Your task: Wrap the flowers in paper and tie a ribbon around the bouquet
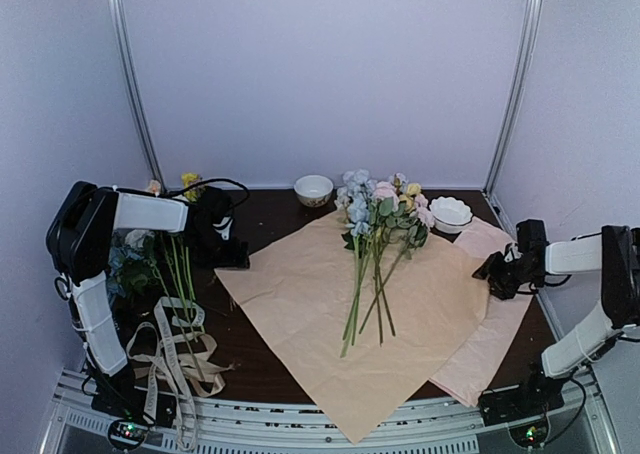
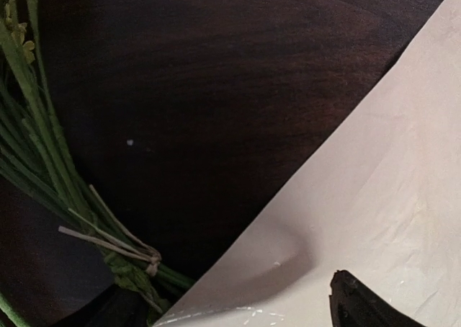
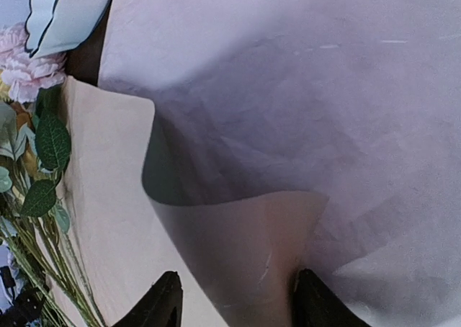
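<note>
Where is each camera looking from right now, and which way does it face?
Top: high behind the arms, looking down on paper, flowers; left arm, right arm show.
Left wrist: over paper's left edge, looking down; spare stems, one finger show.
Right wrist: over paper's right corner and pink sheet; both fingers show.
Both wrists share the paper.

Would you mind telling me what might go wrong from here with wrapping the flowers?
1. The right end effector straddles the lifted corner of the paper, directly over the pink sheet; closing low may pinch both.
2. The flowers lie loose on the paper; a quick fold could roll them off-centre.
3. The left end effector hovers beside spare stems, which could snag.
</note>
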Robot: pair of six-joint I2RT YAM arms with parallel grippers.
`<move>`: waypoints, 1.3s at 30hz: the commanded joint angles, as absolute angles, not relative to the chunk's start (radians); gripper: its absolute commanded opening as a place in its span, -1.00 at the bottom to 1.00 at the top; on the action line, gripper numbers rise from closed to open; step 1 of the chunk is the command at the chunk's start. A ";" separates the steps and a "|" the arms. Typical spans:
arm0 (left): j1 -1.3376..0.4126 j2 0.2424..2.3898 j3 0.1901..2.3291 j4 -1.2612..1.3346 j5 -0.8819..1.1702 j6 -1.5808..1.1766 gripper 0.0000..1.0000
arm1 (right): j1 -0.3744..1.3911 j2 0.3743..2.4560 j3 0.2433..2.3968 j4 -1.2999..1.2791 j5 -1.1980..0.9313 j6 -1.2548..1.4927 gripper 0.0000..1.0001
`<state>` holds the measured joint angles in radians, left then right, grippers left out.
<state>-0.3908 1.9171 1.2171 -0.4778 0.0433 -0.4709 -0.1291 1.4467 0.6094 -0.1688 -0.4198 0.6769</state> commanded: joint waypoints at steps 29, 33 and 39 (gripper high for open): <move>-0.447 1.591 0.872 -0.338 -0.024 -0.553 -1.00 | 0.189 1.439 1.061 -0.467 -0.268 0.380 -1.00; -0.447 1.573 0.818 -0.339 -0.070 -0.580 -1.00 | 0.189 1.527 1.152 -0.498 -0.219 0.360 -1.00; -0.413 1.558 0.882 -0.442 -0.194 -0.558 0.30 | 0.198 1.583 1.207 -0.511 -0.252 0.361 -1.00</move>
<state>-0.4446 1.5822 0.8310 -0.3767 -0.0769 -0.5655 0.1932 1.5833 1.1744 -0.4885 -0.2867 0.3817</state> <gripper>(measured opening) 0.372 0.003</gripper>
